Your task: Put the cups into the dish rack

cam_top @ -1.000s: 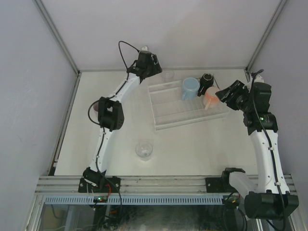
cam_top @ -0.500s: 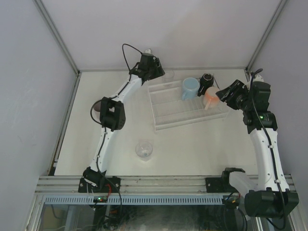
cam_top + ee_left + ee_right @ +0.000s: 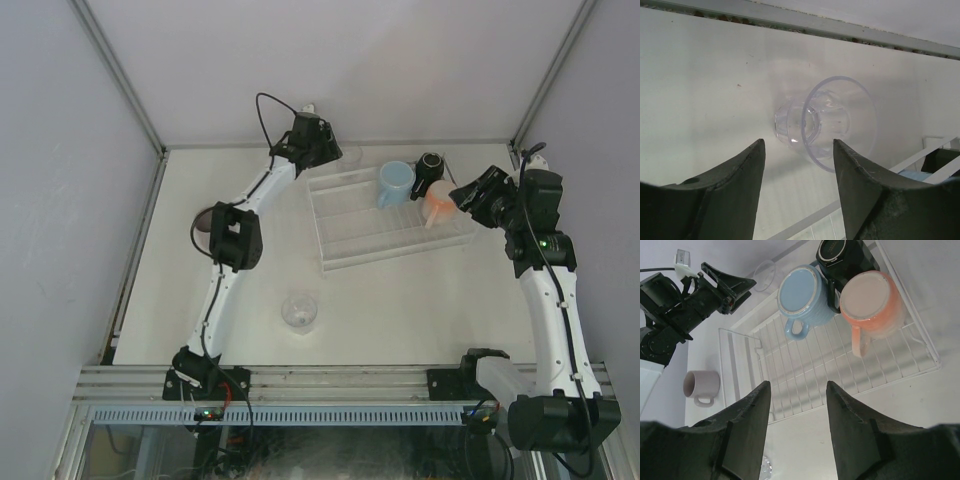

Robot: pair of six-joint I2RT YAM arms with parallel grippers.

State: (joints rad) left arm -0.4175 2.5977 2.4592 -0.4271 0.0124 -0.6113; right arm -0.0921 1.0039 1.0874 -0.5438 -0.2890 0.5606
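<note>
A clear glass tumbler (image 3: pixel 826 120) stands on the table by the back wall, just ahead of my open, empty left gripper (image 3: pixel 797 145), a little right of the line between its tips. From above, the left gripper (image 3: pixel 333 152) is next to this tumbler (image 3: pixel 352 156), behind the dish rack's back left corner. The rack holds a light blue mug (image 3: pixel 395 183), a black mug (image 3: pixel 430 172) and a peach-pink mug (image 3: pixel 438 203). My right gripper (image 3: pixel 460 195) is open and empty over the rack's right end (image 3: pixel 840 370). A second tumbler (image 3: pixel 300 311) stands at front centre. A mauve mug (image 3: pixel 702 385) sits at left.
The rack's back edge runs behind the left gripper's right finger. The back wall rail (image 3: pixel 790 22) runs close behind the tumbler. The left arm's elbow (image 3: pixel 235 235) hangs over the mauve mug (image 3: pixel 203 218) in the top view.
My left gripper has moved slightly right along the back wall, closer to the back tumbler. The right arm and the mugs in the rack have not moved.
</note>
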